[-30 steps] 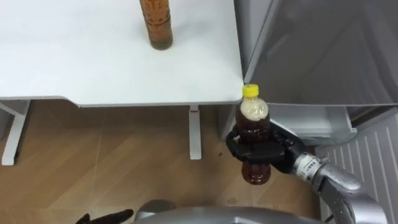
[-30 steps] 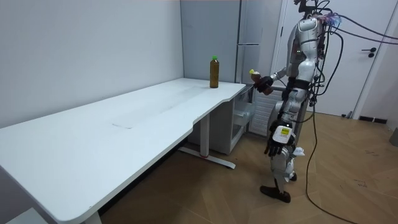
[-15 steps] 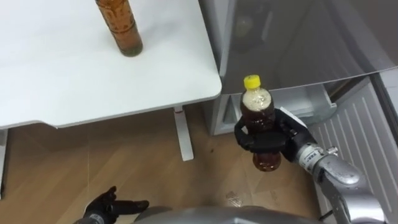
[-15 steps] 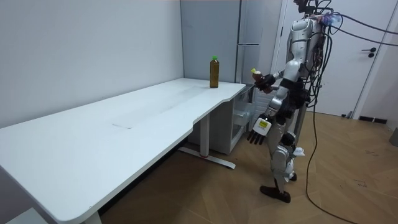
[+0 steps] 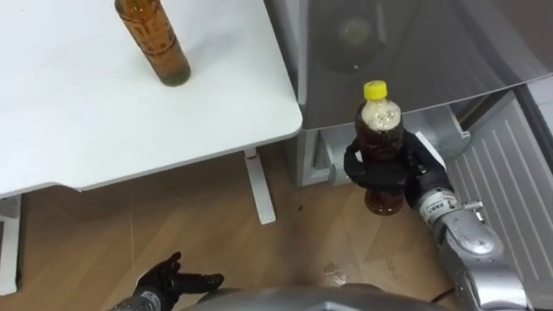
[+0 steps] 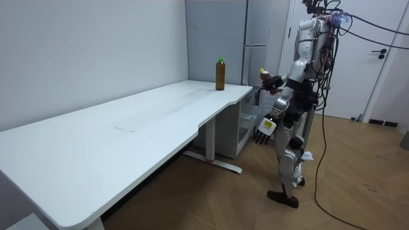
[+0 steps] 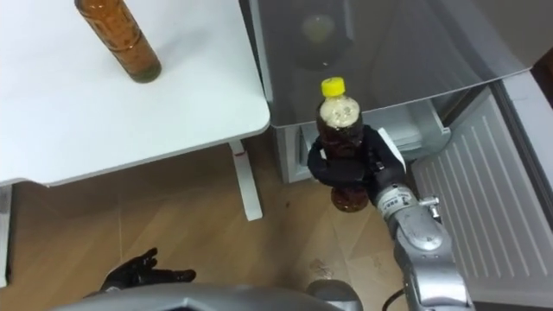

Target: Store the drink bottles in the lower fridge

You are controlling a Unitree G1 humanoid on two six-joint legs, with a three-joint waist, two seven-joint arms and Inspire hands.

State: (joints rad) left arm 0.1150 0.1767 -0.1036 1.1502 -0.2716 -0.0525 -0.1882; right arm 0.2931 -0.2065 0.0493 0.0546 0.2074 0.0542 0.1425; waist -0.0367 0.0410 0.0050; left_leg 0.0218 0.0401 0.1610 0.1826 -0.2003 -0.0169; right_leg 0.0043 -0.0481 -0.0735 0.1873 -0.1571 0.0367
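Observation:
My right hand (image 5: 406,169) (image 7: 363,164) is shut on a brown drink bottle with a yellow cap (image 5: 380,147) (image 7: 340,142), held upright in front of the grey fridge (image 5: 415,52). The fridge's lower door (image 5: 505,186) stands open to the right, showing a pale drawer (image 5: 445,138). A second brown bottle (image 5: 155,39) (image 6: 220,73) stands on the white table (image 5: 104,112) near its corner. My left hand (image 5: 173,281) (image 6: 263,129) hangs low by my side with relaxed fingers, holding nothing.
The table's white leg (image 5: 259,186) stands on the wooden floor just left of the fridge. In the room view I stand to the right of the table and the fridge (image 6: 255,38), with a white door (image 6: 383,64) behind me.
The view has swung right toward the fridge. My right hand has carried the yellow-capped bottle closer to the open lower compartment. My left hand has swung forward.

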